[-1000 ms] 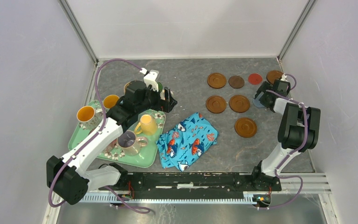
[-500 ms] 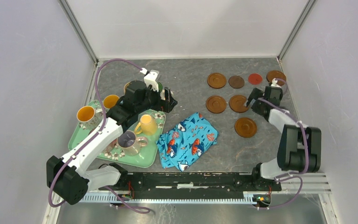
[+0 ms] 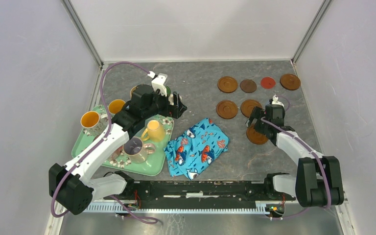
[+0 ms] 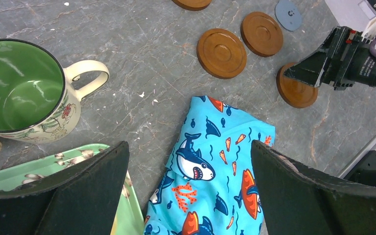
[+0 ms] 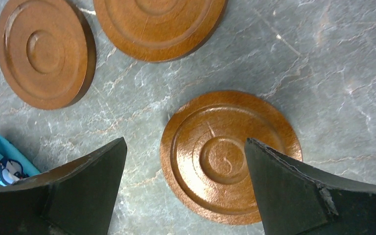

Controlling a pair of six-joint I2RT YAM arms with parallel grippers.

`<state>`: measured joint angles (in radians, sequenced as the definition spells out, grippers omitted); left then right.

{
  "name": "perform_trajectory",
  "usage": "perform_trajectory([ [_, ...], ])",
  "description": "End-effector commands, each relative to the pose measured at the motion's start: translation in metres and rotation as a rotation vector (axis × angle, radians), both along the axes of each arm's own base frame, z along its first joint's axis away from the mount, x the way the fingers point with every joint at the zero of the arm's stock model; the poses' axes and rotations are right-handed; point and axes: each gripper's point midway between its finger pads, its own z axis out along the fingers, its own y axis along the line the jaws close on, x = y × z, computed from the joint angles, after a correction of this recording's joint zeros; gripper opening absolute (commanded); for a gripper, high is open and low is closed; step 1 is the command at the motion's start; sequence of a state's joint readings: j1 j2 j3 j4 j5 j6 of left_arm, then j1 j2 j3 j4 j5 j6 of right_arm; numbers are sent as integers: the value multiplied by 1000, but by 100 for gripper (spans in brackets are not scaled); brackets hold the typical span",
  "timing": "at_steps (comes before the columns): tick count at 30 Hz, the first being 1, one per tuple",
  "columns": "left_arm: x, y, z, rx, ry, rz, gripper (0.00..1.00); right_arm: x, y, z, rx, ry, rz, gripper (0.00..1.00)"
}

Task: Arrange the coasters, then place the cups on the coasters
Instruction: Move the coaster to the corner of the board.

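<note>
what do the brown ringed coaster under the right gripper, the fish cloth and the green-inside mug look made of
Ringed coaster: probably wood, sealed to a low sheen; faint grain and turned concentric rings show.
Fish cloth: printed fabric, matte, lying in soft folds.
Mug: most likely glazed ceramic; glossy highlights inside and a painted floral outside.

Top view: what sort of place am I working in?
Probably a robot test cell, not a kitchen: plain white walls box in a grey table, and the left arm and right arm are mounted on a metal rail at its near edge.
</note>
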<state>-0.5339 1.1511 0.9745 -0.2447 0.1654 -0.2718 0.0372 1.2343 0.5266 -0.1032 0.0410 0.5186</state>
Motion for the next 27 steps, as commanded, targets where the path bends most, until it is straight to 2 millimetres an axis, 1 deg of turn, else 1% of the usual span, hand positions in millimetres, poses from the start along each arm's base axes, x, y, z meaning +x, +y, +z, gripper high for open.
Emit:
perform_trajectory([
  [1,0,-4,18,-51,-37,-10,100,-2,0,11,-28,-32,-25,98],
  [4,0,-4,17,-50,-36,-10,100,-2,5,17,-20,-48,-14,98],
  [7,0,-4,17,-49,-35,-9,100,-5,15,17,-8,-45,8,98],
  [12,1,-4,16,-49,-31,-10,100,-9,26,4,9,-8,22,98],
  [15,1,-5,16,-50,-31,-11,100,-8,28,-2,5,3,22,98],
  [18,0,-5,15,-50,-30,-14,100,-7,24,-8,-15,21,6,98],
  [22,0,-5,15,-50,-30,-13,100,-9,14,-18,-63,72,-30,98],
  [25,0,-5,16,-50,-30,-15,100,-11,0,-21,-117,84,-79,98],
  [27,0,-5,16,-51,-32,-13,100,-11,-13,-22,-154,88,-125,98],
])
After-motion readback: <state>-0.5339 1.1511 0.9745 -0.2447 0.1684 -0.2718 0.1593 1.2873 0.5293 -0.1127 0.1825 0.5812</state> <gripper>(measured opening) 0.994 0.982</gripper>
